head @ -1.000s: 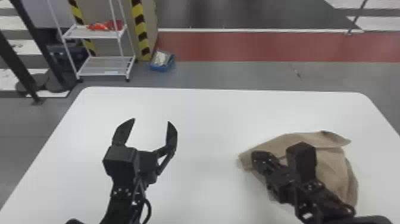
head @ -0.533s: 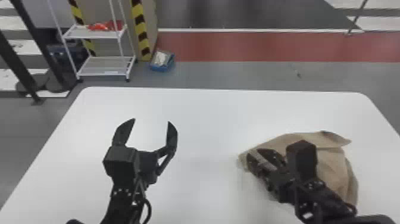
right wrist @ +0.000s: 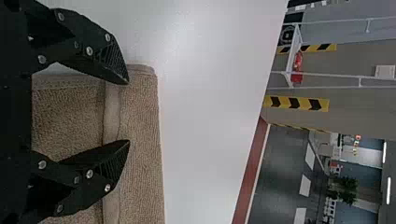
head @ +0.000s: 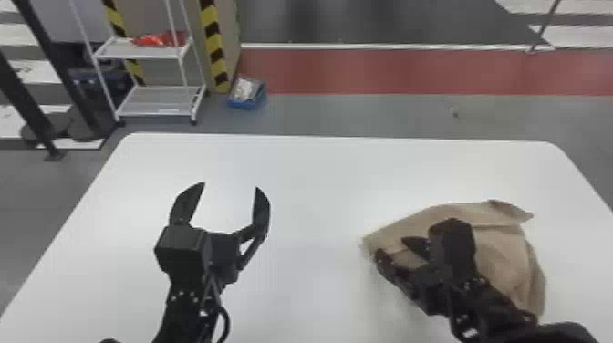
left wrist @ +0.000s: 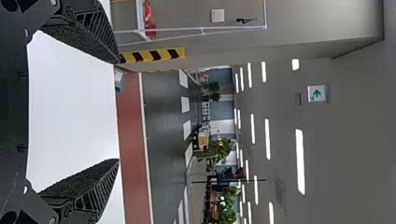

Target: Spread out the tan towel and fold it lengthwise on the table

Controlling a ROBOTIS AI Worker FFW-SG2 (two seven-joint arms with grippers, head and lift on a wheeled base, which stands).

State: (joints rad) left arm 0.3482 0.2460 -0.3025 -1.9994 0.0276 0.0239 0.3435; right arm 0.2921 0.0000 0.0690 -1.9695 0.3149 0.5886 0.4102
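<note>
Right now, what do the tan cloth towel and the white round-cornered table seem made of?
The tan cloth towel looks like terry, probably cotton: its surface is matt and nubbly, with a smoother flat band. The white round-cornered table has a smooth, faintly glossy top, perhaps laminate or plastic, going by its even colour and soft sheen; its core can't be told.
</note>
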